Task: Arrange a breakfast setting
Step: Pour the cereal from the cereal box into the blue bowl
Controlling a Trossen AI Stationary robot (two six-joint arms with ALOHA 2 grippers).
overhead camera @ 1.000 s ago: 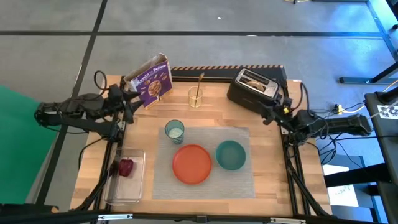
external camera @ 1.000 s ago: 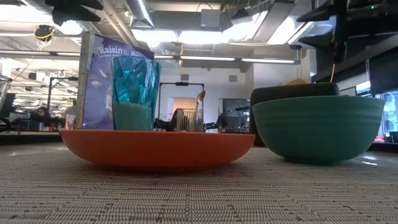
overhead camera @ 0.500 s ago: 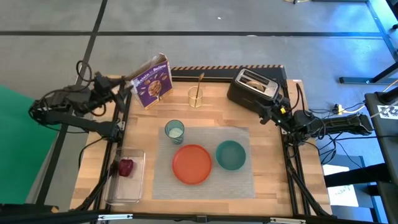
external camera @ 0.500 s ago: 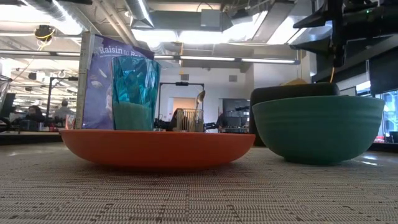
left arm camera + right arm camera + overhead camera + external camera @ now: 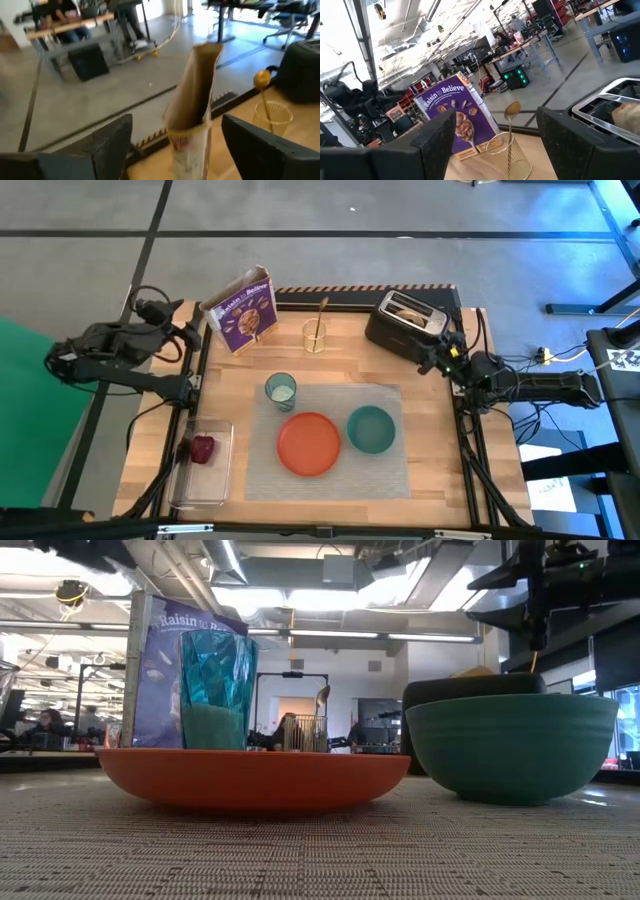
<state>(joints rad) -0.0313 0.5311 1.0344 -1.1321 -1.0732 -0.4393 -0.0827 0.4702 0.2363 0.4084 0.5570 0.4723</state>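
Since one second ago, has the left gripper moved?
Yes. In the high view the left gripper has drawn back from the purple cereal box, to the table's left edge. The box has stayed in place.

Purple cereal box (image 5: 246, 311) at eleven o'clock, black toaster (image 5: 408, 323) at one, clear tray (image 5: 202, 467) at eight.

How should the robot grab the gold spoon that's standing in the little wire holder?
Probably by the handle, just below the bowl end, coming down from above. The gold spoon stands nearly upright in the wire holder, bowl end up, so only its upper part is free. The cereal box and toaster flank it, so from above looks clearest. The right claw is open and near.
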